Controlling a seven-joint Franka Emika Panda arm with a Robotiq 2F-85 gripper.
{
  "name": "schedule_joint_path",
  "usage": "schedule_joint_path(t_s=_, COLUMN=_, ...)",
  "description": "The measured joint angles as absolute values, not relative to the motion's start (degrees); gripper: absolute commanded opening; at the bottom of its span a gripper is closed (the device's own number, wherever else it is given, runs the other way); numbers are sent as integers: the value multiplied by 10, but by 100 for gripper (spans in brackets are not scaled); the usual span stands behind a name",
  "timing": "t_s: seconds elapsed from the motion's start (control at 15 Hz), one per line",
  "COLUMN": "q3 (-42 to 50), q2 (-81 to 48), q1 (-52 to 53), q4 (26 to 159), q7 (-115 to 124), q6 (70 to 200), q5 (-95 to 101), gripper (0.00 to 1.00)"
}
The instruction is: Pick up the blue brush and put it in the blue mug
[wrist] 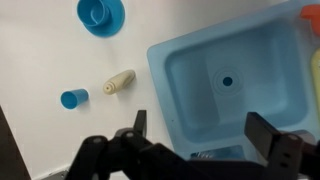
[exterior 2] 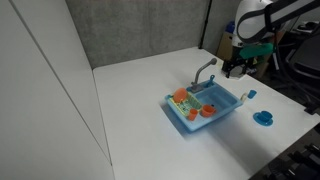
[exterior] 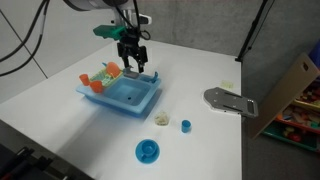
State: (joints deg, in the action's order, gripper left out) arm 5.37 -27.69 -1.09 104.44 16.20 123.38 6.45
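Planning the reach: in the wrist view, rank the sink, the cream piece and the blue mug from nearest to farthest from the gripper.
1. sink, right under the gripper
2. cream piece, left of the sink
3. blue mug, top left

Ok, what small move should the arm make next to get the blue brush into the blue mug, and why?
Probably ease the open gripper straight down toward the light-blue plastic toy sink. It hangs empty over the sink's edge, jaws apart, while the bright blue round plastic mug stands apart from it. I cannot make out the brush itself.
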Motion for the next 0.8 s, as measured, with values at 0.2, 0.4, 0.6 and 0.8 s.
schedule_joint_path(t_s=0.2, q3=54, q2=-298, q1=-15, q4=1030, q7=113, q6=1263, q5=64, gripper=100)
schedule_joint_path(t_s=0.4, q3=52, q2=-319, q1=-18, q4=1009, q7=53, q6=1287, q5=64, gripper=100)
schedule_joint_path(t_s=0.6, q3=45, q2=-340, q1=-24, q4=980, q7=-4, q6=1296, q5=64, gripper=100)
schedule_joint_path(t_s=0.8, q3=34, q2=-366, q1=-33, q4=946, q7=-56, q6=1296, q5=63, gripper=100)
